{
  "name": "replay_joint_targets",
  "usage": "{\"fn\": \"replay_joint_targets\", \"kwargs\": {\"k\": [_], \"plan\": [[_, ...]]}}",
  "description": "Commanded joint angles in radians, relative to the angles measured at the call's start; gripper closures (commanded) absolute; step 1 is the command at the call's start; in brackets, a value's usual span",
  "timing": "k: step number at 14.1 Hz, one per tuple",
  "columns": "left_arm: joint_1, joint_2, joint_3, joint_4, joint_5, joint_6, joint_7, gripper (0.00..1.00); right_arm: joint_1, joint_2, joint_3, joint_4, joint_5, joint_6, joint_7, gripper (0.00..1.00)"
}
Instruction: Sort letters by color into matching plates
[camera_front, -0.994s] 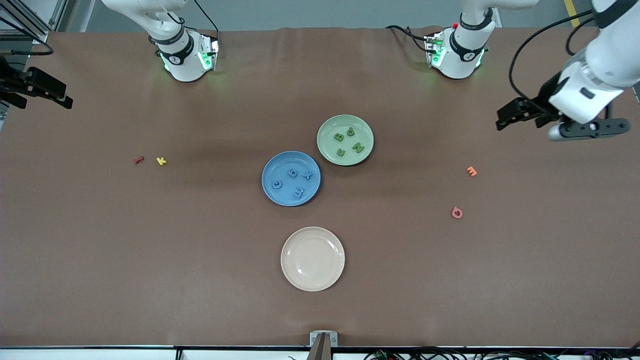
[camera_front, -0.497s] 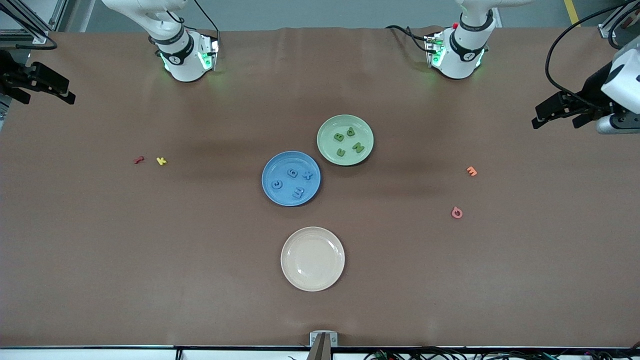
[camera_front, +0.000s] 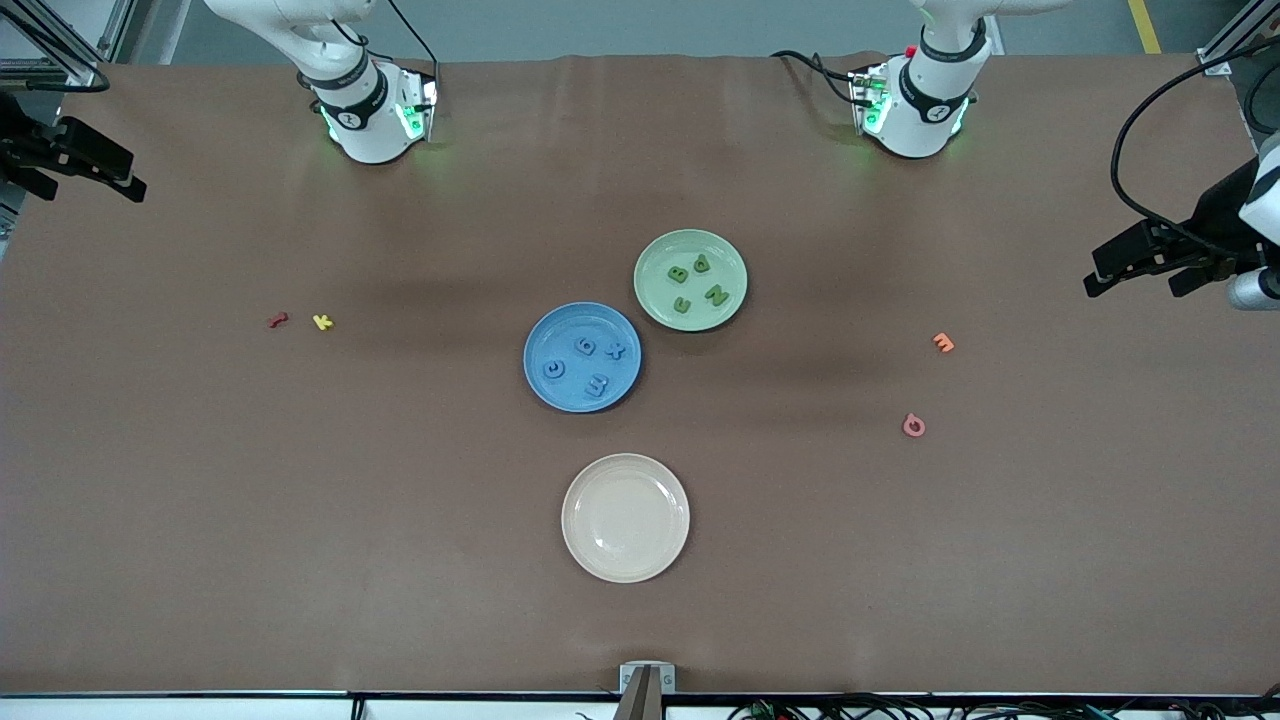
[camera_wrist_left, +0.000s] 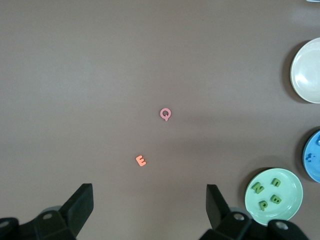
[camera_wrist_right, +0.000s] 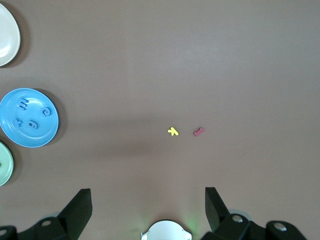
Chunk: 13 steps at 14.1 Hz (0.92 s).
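The blue plate (camera_front: 575, 322) lies mid-table with several blue letters (camera_front: 586, 346) on it. Touching its rim, farther from the front camera, is the pale green plate (camera_front: 728, 262) with several green letters (camera_front: 716, 294) on it. My left gripper (camera_front: 1135, 285) hangs open and empty over bare table at the left arm's end. In the left wrist view, the left gripper (camera_wrist_left: 150, 197) shows nothing between its fingers, and the green plate (camera_wrist_left: 292, 192) is off to one side. My right gripper (camera_front: 95, 195) is open and empty over the right arm's end, with the blue plate (camera_wrist_right: 37, 137) showing in its wrist view.
A cream plate (camera_front: 625, 555) lies empty nearer the front camera than the blue plate. An orange E (camera_front: 943, 342) and a pink Q (camera_front: 913, 426) lie toward the left arm's end. A red letter (camera_front: 277, 320) and a yellow letter (camera_front: 322, 321) lie toward the right arm's end.
The left gripper has drawn away from the plates toward the left arm's end of the table, still open. The right gripper has barely shifted. Plates and letters have not moved.
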Motion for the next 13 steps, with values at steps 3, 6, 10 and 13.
{"fn": "replay_joint_targets", "kwargs": {"k": [3, 6, 10, 13], "plan": [[-0.003, -0.009, 0.003, 0.021, 0.017, -0.041, 0.01, 0.01, -0.019, -0.026, 0.02, -0.024, 0.012, 0.008, -0.009, 0.0], [-0.008, -0.01, -0.004, 0.015, 0.018, -0.065, 0.014, 0.01, -0.011, -0.026, 0.02, -0.024, 0.012, 0.008, -0.008, 0.0], [-0.005, -0.012, -0.026, 0.019, 0.063, -0.065, 0.016, 0.01, -0.002, -0.026, 0.02, -0.024, 0.007, 0.008, -0.009, 0.0], [-0.003, -0.012, -0.026, 0.024, 0.063, -0.064, 0.016, 0.0, 0.001, -0.026, 0.02, -0.024, 0.004, 0.01, -0.008, 0.0]]}}
